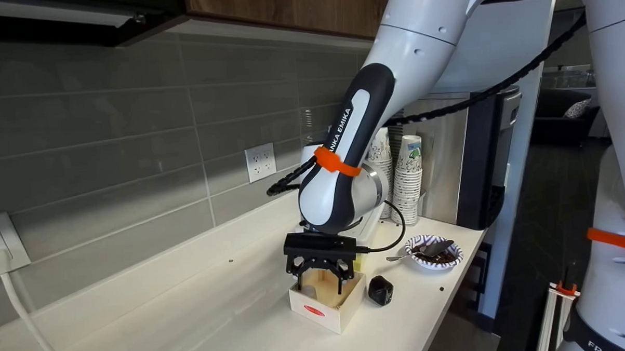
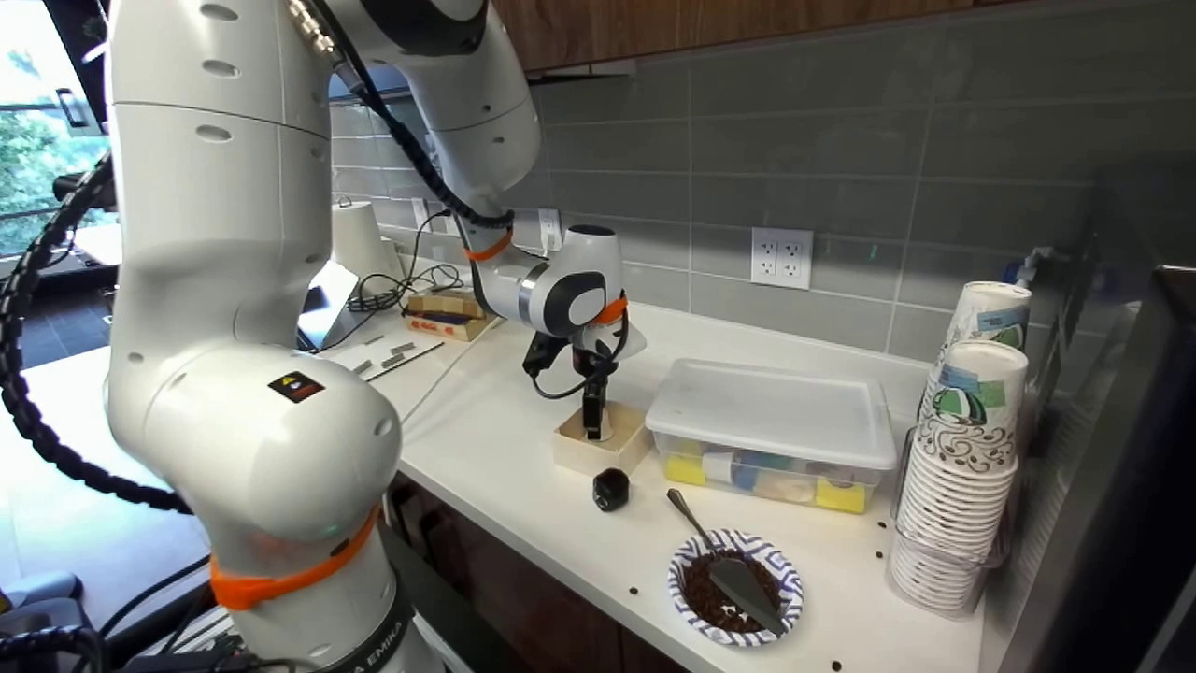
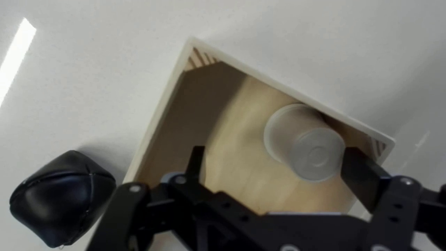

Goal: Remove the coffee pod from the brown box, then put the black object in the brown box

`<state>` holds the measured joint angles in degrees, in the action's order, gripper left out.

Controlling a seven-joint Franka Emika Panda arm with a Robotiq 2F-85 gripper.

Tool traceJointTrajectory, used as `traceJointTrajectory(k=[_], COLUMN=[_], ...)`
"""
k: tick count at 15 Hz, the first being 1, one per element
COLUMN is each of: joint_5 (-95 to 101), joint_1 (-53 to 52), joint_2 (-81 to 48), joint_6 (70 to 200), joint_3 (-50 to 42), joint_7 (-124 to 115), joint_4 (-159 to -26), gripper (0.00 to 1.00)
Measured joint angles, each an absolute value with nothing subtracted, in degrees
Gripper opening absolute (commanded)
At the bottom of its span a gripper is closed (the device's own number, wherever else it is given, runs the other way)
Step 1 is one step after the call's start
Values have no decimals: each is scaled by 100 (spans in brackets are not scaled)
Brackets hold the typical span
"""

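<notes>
The brown box stands on the counter and also shows in an exterior view. The coffee pod, a pale capsule, stands inside it near one corner, against a wall. It also shows in an exterior view. My gripper points down into the box with its fingers wide apart. In the wrist view the gripper has the pod nearer its right finger; I cannot tell whether they touch. Nothing is held. The black object lies on the counter beside the box, in both exterior views.
A clear plastic tub with a white lid stands close behind the box. A patterned bowl of dark beans holds a dark scoop. Stacked paper cups stand near the counter's end. The tiled wall runs along the back.
</notes>
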<state>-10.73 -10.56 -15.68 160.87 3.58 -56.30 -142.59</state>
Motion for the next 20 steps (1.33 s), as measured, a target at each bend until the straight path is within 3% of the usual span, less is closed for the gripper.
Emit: traceJointTrajectory(k=[20], joint_5=[-1027], joint_1=[-1344], joint_2=[-1642], joint_6=[16416], joint_3=[98], joint_7=[-5988], joint_4=[-14254], gripper=[100])
